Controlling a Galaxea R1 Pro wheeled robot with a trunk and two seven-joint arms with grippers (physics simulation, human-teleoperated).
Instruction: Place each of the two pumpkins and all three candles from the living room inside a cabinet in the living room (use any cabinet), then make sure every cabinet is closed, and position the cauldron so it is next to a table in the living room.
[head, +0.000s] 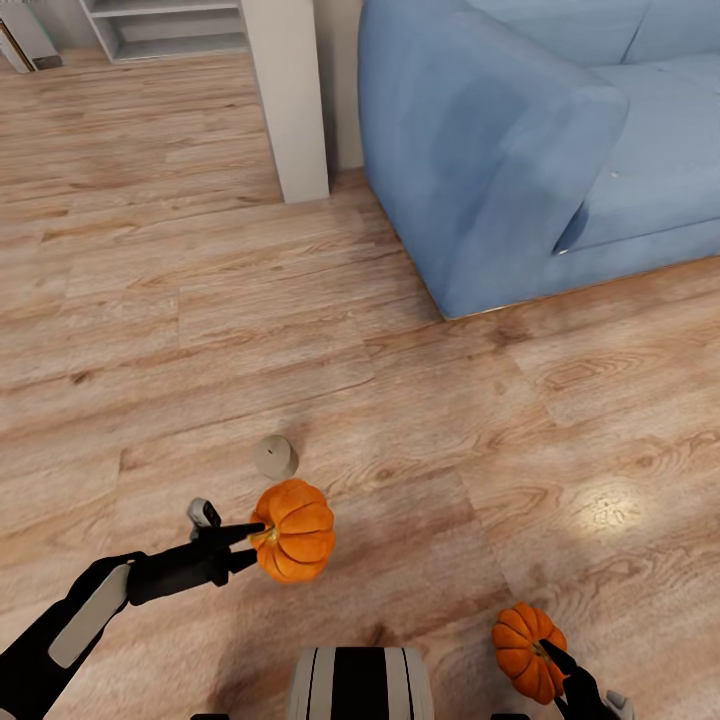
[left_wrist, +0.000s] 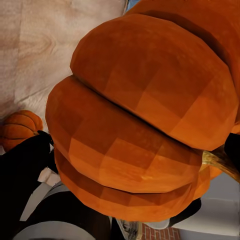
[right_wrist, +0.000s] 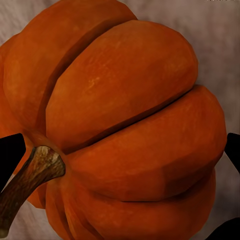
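While the black fingers of the left gripper (head: 262, 540) squeeze one pumpkin (head: 294, 530) by its side, that pumpkin hangs up above the wooden floor (head: 420, 420), tipped over so its stem points back at the arm. Up close, the left wrist view shows its fat orange ribs (left_wrist: 145, 115). The right gripper (head: 556, 660) pinches a second pumpkin (head: 526, 650) the same way, low by the robot's right side, and its brown stem (right_wrist: 27, 180) sticks out sideways. One small grey candle (head: 275, 457) lies on the floor just past the left pumpkin. Farther off stands a blue sofa (head: 520, 140), with a pale post (head: 290, 100) beside it.
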